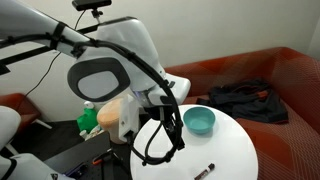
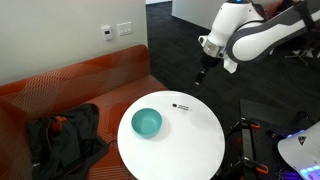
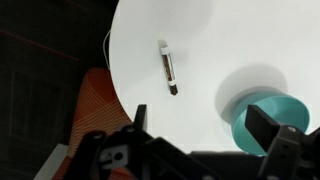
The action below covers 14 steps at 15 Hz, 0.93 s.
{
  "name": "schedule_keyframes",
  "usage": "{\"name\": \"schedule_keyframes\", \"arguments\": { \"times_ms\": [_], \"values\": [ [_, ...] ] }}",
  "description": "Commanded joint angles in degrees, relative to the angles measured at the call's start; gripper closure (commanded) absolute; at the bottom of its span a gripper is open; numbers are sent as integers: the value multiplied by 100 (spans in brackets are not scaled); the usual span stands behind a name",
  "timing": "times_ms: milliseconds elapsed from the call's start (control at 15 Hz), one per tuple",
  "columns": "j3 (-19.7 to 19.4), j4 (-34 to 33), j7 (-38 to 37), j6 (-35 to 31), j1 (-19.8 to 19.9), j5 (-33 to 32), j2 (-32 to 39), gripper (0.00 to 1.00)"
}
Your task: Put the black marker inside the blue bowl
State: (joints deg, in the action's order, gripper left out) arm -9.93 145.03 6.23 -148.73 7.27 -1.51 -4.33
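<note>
Black marker [image 3: 168, 68] lies flat on white table [image 3: 200, 30], apart from blue bowl [image 3: 272, 118]; hand [image 3: 202, 122] above, jaws apart, holding nothing.

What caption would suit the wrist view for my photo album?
Open tool hovering above a round white table, thin black marker lying apart from a small teal-blue bowl.

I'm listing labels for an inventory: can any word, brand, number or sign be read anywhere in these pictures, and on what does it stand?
No text can be read in any view.
black marker: any print on its barrel is too small and blurred to read.
wall plates: too small to show any lettering.
blue bowl: plain sides, no marking visible.
</note>
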Motion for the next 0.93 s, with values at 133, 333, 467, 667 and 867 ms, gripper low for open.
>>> {"name": "schedule_keyframes", "arguments": {
  "times_ms": [133, 333, 467, 667, 867],
  "values": [
    [38, -39, 7, 16, 68, -3, 152, 0],
    [38, -59, 7, 16, 68, -3, 154, 0],
    [47, -189, -203, -3, 87, -168, 366, 0],
    [10, -449, -298, -187, 123, -285, 921, 0],
    [-56, -811, -244, -402, 183, -433, 1597, 0]
  ]
}}
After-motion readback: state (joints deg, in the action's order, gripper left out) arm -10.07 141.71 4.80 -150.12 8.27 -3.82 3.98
